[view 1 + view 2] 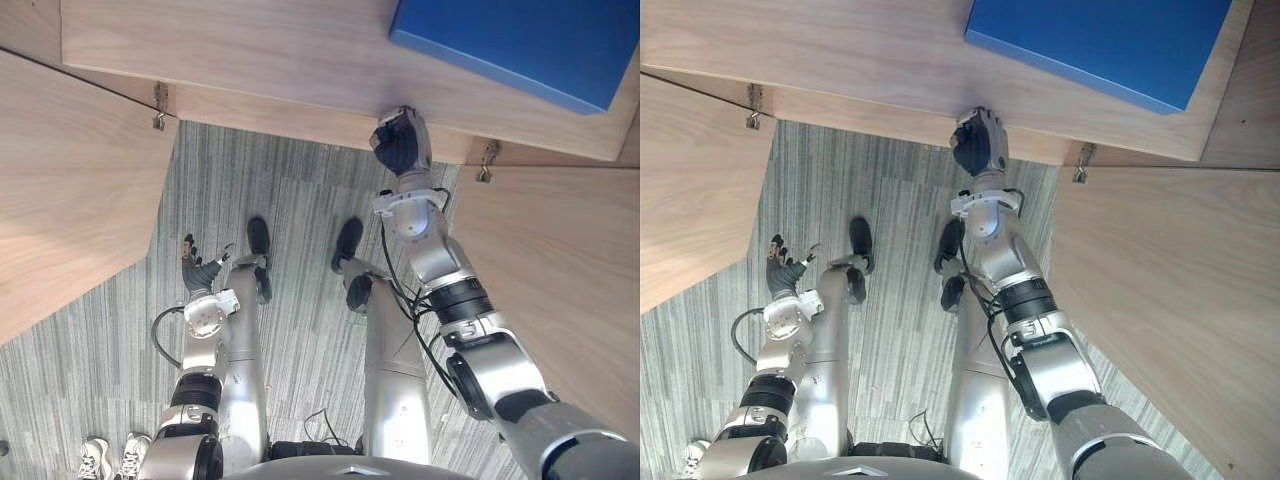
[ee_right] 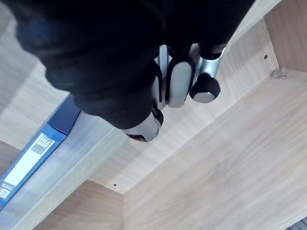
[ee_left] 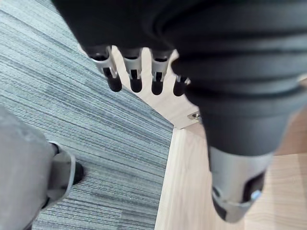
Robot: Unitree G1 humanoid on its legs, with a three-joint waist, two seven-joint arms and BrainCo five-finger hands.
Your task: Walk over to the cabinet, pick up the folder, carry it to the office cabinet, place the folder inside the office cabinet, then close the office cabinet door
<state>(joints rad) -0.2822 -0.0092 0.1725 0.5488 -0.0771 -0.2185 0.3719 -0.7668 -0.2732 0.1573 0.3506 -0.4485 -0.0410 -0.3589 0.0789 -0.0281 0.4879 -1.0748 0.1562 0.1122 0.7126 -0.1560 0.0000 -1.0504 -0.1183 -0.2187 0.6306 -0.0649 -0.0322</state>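
The blue folder [image 1: 520,45] lies flat on the wooden shelf [image 1: 230,50] inside the open office cabinet, at the far right. In the right wrist view the folder [image 2: 29,163] rests on the shelf board with its white spine label showing. My right hand [image 1: 402,140] is at the shelf's front edge, just left of the folder and apart from it. Its fingers [image 2: 182,81] are curled and hold nothing. My left hand [image 1: 197,268] hangs low at my left side over the carpet, fingers [image 3: 134,72] straight and empty.
Both cabinet doors stand open: the left door [image 1: 70,190] and the right door [image 1: 560,270] flank me, hung on metal hinges [image 1: 160,105]. Grey striped carpet [image 1: 290,210] lies between them. A person's white shoes [image 1: 110,455] stand at the lower left.
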